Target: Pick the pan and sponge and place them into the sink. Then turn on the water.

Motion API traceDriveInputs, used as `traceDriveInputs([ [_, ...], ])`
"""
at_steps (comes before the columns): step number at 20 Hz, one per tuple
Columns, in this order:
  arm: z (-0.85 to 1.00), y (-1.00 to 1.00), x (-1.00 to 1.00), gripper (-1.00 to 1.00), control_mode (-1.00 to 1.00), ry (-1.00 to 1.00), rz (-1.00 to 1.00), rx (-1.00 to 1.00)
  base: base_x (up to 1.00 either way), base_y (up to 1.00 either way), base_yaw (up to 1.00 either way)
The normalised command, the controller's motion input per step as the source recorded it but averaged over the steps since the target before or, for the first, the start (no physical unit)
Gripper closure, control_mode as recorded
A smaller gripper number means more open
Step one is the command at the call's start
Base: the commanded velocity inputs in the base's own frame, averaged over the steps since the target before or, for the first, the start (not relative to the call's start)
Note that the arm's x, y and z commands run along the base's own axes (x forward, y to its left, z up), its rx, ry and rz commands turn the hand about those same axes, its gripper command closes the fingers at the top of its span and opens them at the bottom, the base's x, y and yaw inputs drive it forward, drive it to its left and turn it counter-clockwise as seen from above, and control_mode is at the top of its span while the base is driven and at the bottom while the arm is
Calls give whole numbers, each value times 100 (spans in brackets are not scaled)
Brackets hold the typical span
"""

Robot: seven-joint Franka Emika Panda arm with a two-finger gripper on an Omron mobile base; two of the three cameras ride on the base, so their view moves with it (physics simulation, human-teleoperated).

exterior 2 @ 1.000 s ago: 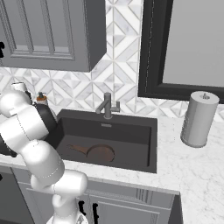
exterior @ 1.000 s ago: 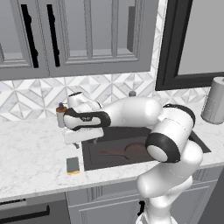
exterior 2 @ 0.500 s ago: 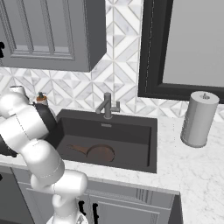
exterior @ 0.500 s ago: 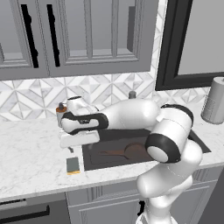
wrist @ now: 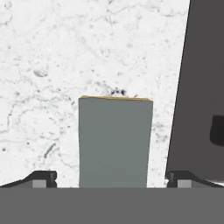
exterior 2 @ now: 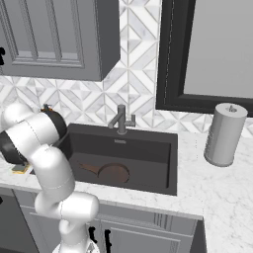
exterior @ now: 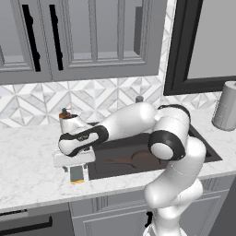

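Hand view: gripper pointing straight down at white marble counter, jaws spread wide, one fingertip at 7 o'clock, the other at 5 o'clock, grey-green sponge lying between them, not pinched. Dark sink edge at 3 o'clock. Left base view: sponge on counter just beside sink rim. Right base view: brown pan resting inside sink, handle toward 9 o'clock, faucet at 12 o'clock behind basin.

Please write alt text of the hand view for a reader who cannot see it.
A grey-green sponge with a thin yellow edge lies on the white marble counter, between the two open fingers of the gripper. The dark sink runs along the right side.
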Motion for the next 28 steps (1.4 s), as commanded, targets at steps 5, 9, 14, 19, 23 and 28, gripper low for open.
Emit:
traceDriveInputs([
  [5, -32, 7, 0, -100, -100, 0, 0, 0, 0, 0, 0],
  [9, -24, 0, 0, -100, -100, 0, 0, 0, 0, 0, 0],
  [14, -25, -3, 0, -100, -100, 0, 0, 0, 0, 0, 0],
  [19, -11, -32, 0, -100, -100, 0, 1, 0, 0, 0, 0],
  [23, -6, -57, 0, -100, -100, 0, 5, 0, 0, 0, 0],
  [28, -41, -29, 0, -100, -100, 0, 8, 0, 0, 0, 0],
])
